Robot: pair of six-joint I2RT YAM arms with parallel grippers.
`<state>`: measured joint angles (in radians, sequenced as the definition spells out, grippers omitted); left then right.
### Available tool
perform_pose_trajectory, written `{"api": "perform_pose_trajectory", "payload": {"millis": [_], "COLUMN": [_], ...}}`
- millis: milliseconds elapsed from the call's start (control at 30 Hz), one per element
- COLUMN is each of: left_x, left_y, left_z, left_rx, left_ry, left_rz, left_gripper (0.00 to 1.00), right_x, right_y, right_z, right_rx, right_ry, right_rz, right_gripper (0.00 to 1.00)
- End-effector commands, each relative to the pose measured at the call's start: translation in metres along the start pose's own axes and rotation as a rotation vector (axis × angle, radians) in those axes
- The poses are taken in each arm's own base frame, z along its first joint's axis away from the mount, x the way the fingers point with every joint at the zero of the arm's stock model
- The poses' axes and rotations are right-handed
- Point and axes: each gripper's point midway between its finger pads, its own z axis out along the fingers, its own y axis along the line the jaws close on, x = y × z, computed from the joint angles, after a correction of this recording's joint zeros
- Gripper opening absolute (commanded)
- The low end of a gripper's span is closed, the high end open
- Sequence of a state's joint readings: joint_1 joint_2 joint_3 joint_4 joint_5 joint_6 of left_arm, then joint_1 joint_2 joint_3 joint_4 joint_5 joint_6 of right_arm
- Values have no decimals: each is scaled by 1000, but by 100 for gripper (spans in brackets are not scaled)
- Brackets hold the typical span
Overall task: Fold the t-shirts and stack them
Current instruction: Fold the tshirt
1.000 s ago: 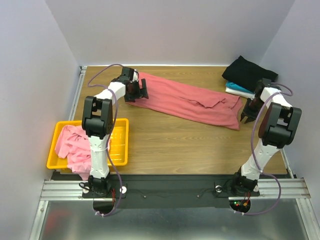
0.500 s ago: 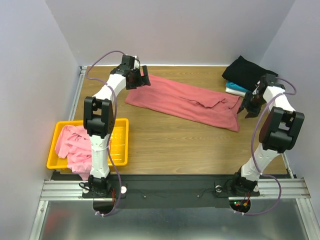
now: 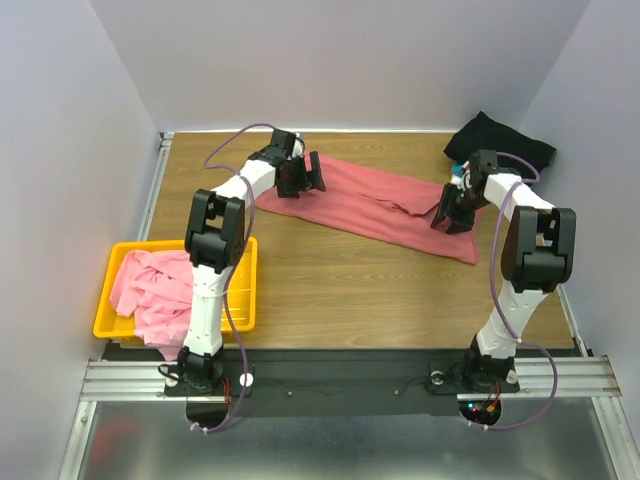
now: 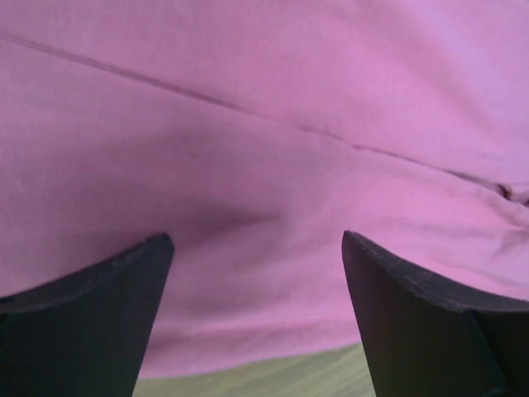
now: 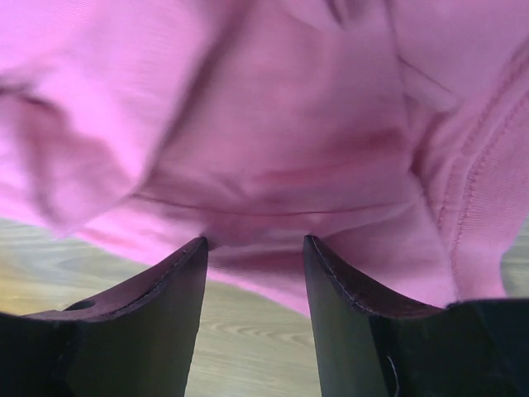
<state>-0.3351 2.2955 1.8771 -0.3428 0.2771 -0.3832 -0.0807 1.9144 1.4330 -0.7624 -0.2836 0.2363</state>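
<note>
Lying diagonal on wood-grain table (image 3: 350,290): dusty-red t-shirt (image 3: 380,205), soft, long, creased. Left gripper (image 3: 308,176) over its left end, fingers wide apart, empty. Right gripper (image 3: 446,214) at its right near hem, fingers part-spread, nothing clamped. Black t-shirt (image 3: 500,145) beyond its right end. Light pink t-shirt (image 3: 150,290) in yellow basket (image 3: 243,300), well apart near-left.

No writing, label, brand mark, number or sign can be read in any view.
</note>
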Motion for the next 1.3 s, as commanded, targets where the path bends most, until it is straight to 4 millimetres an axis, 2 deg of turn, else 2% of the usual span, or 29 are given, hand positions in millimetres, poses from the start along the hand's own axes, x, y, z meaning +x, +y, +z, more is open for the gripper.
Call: {"api": "perform_pose_trajectory", "payload": {"millis": [0, 233, 467, 533, 600, 667, 700, 733, 767, 800, 833, 933, 1033, 1100, 1133, 1200, 1233, 1267], "left_x": [16, 45, 63, 74, 74, 67, 62, 44, 37, 27, 5, -29, -43, -45, -39, -42, -29, -29], "left_y": [18, 50, 77, 83, 84, 82, 79, 70, 65, 58, 45, 11, -24, -40, -47, -63, -61, -72], "left_z": [1, 1, -20, -22, -25, -27, -29, -32, -35, -38, -44, -56, -66, -70, -70, -78, -73, -78], "left_rx": [-29, -138, -272, -296, -302, -297, -292, -272, -266, -257, -235, -171, -90, -51, -32, 18, 24, 57], "left_ry": [22, 63, 80, 101, 94, 78, 69, 33, 20, 0, -49, -133, -190, -209, -203, -236, -215, -236], "left_rz": [-27, -57, -83, -92, -95, -74, -63, -47, -21, -6, 14, 80, 157, 188, 204, 242, 253, 279], "left_gripper": [99, 99, 98, 99, 99, 99, 99, 99, 99, 99, 99, 99, 99, 99, 99, 98, 98, 99], "right_x": [19, 76, 117, 124, 127, 121, 107, 101, 94, 76, 68, 45, 29, 24, 23, 17, 15, 14], "right_y": [-29, -47, -49, -48, -46, -38, -30, -23, -18, -9, -2, 19, 40, 52, 60, 75, 80, 90], "right_z": [15, 24, 11, 8, 3, -6, -12, -17, -23, -31, -36, -48, -53, -52, -51, -47, -46, -41], "right_rx": [77, 121, 146, 149, 142, 113, 94, 73, 59, 39, 17, -37, -83, -107, -124, -145, -153, -165], "right_ry": [34, 158, 261, 274, 271, 251, 212, 194, 179, 136, 121, 90, 62, 55, 58, 52, 49, 50], "right_rz": [29, 75, 94, 93, 94, 89, 80, 77, 74, 62, 57, 34, -7, -51, -73, -125, -142, -177], "right_gripper": [56, 56, 56, 56, 56, 56, 56, 56, 56, 56, 56, 57, 58, 59, 59, 60, 60, 60]}}
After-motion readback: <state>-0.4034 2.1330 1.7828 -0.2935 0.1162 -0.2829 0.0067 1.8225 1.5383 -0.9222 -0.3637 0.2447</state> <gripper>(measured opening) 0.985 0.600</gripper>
